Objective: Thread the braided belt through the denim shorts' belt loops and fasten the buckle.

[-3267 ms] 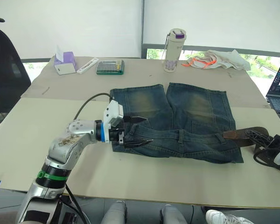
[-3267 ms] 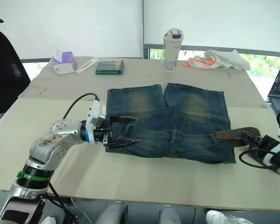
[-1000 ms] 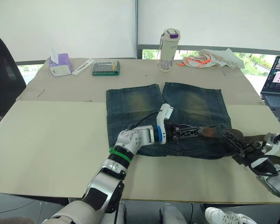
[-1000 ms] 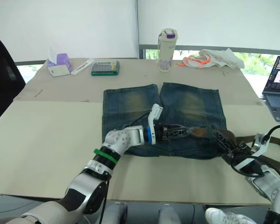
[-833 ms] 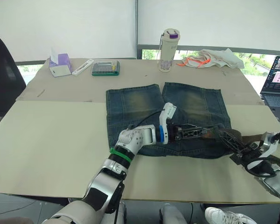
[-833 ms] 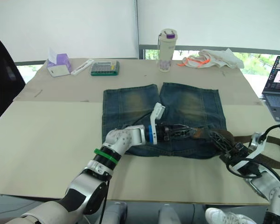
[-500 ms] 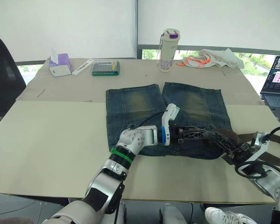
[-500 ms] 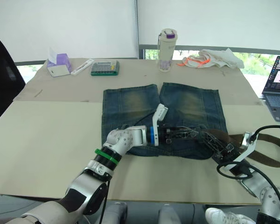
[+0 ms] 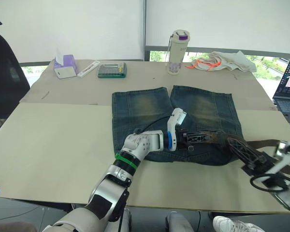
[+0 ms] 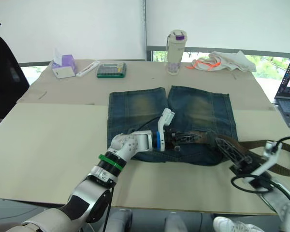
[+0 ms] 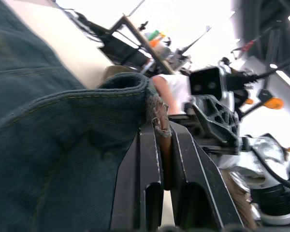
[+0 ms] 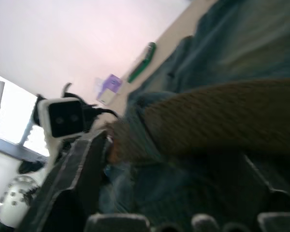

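Beige board covers the counter [image 9: 48, 145], with a window and white blinds behind it. Nearest, at about four o'clock, the right gripper [image 10: 229, 147] reaches from the near right corner with its jaws spread wide around the braided belt [image 10: 275, 159], which trails off toward three o'clock. In the right wrist view the brown weave runs straight across between the two open fingers [image 12: 82, 164].

Next out, at the middle, the left gripper [image 9: 195, 138] lies along the waistband of the denim shorts [image 9: 203, 108], pointing toward three o'clock. Its jaws are closed on the belt's frayed tip, pinched between the pads [image 11: 150, 164] beside a fold of denim. The strap's long axis follows the waistband, nine to three o'clock, so the left arm is placed to draw it along.

Farther, near twelve o'clock, stand a bottle [image 9: 179, 46] and a white cloth [image 9: 227, 62].
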